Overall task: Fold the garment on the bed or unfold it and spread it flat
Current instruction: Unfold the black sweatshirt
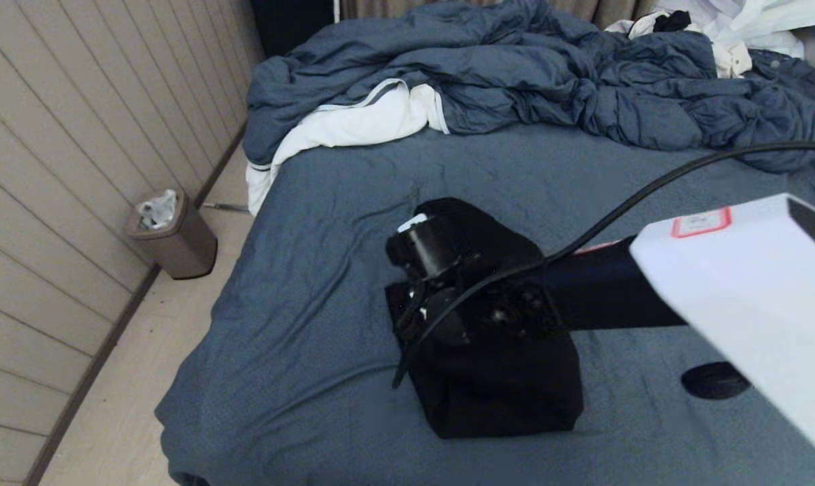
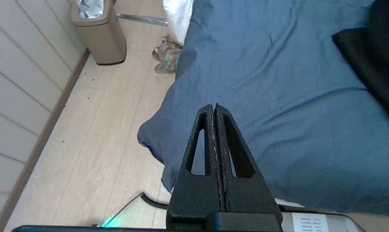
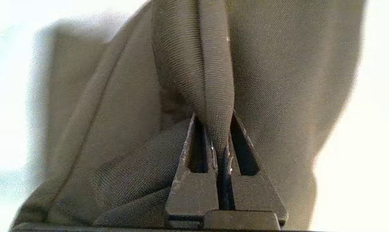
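Note:
The garment point(image 1: 502, 391) lies as a compact black folded bundle on the bed point(image 1: 299, 324), near its front middle. My right arm point(image 1: 583, 290) reaches in from the right and covers the bundle's top. In the right wrist view my right gripper point(image 3: 213, 120) is shut on a raised fold of the garment point(image 3: 278, 80), the cloth pinched between the fingers. My left gripper point(image 2: 213, 106) is shut on nothing and hangs above the bed's front left corner point(image 2: 278, 96). An edge of the garment point(image 2: 368, 58) shows far off in that view.
A rumpled blue-grey duvet point(image 1: 515, 74) with white lining fills the bed's back, with white clothing point(image 1: 751, 27) at the back right. A brown bin point(image 1: 175, 236) stands by the panelled wall on the left floor. A black cable point(image 1: 650, 189) arcs over the bed.

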